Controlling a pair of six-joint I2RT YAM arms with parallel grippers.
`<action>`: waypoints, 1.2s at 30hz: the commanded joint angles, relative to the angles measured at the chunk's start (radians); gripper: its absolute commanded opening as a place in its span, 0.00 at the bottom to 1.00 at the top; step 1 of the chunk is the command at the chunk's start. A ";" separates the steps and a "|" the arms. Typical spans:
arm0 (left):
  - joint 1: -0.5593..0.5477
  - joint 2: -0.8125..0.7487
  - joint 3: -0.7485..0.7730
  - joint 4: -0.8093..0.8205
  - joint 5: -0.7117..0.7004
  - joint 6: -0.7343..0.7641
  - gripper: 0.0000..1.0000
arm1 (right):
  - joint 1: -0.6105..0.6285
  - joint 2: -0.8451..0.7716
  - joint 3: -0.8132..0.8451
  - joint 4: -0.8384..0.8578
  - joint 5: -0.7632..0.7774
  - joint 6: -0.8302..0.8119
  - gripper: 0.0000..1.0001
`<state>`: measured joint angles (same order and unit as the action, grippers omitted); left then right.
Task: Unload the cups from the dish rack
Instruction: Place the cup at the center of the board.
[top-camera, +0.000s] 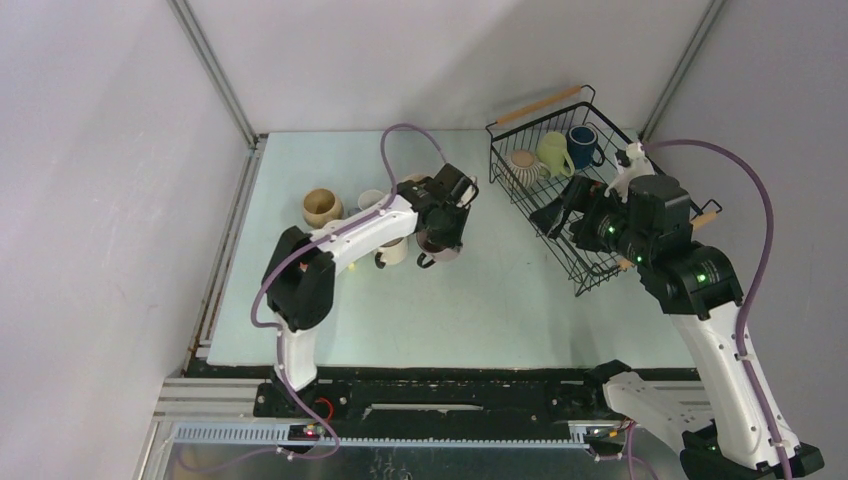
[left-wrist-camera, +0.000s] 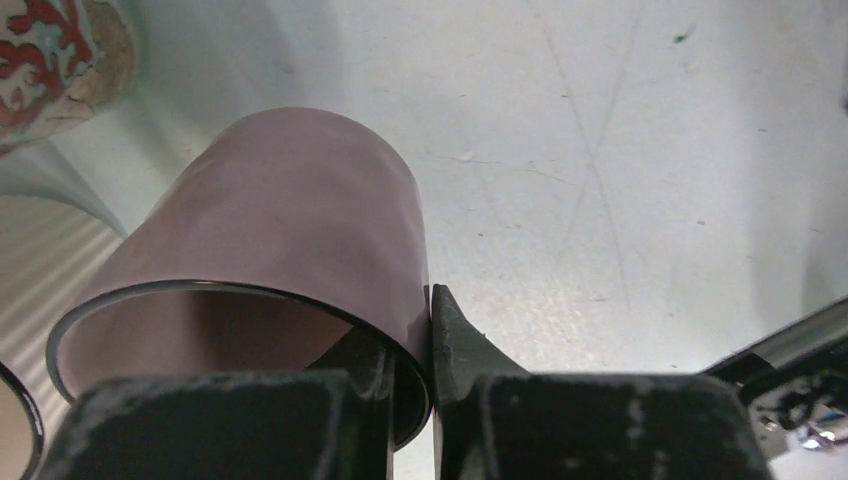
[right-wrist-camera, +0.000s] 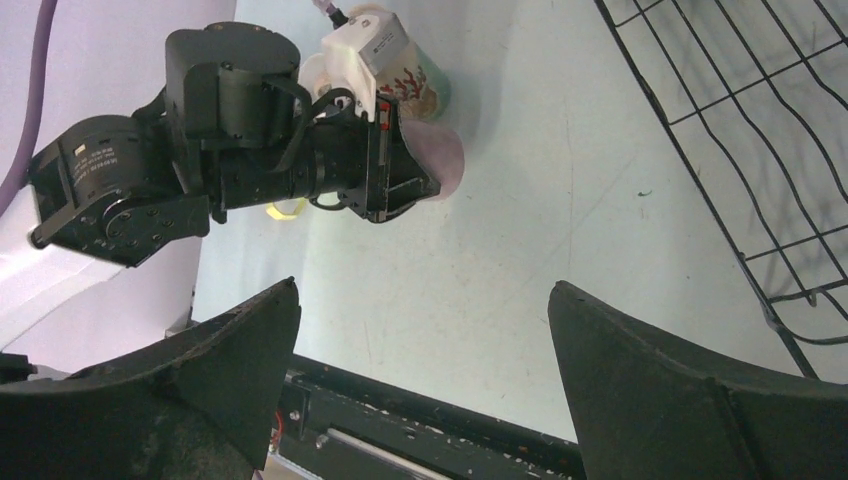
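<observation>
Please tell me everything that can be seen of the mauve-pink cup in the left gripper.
The mauve-pink cup is a glossy cylinder, seemingly ceramic, with a thin dark rim. The left gripper is shut on its wall, one finger inside, one outside. It is beside the cream floral-printed cup; whether it touches the pale green table is unclear.

Top: above and behind me, looking down on the table (top-camera: 480, 300).
Left wrist: tight on the mauve cup (left-wrist-camera: 290, 220).
Right wrist: faces left, shares that cup.
</observation>
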<state>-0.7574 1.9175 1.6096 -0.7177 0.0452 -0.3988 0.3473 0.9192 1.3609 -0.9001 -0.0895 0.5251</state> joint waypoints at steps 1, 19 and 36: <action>0.000 0.025 0.093 -0.030 -0.086 0.053 0.00 | -0.004 -0.011 -0.012 0.006 0.018 -0.019 1.00; 0.002 0.138 0.146 -0.085 -0.131 0.108 0.01 | -0.003 -0.002 -0.022 0.014 0.013 -0.016 1.00; 0.002 0.140 0.134 -0.063 -0.126 0.103 0.46 | -0.005 0.001 -0.023 0.005 0.011 -0.013 1.00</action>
<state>-0.7551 2.0811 1.6974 -0.7998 -0.0689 -0.3050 0.3473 0.9237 1.3376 -0.9024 -0.0872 0.5243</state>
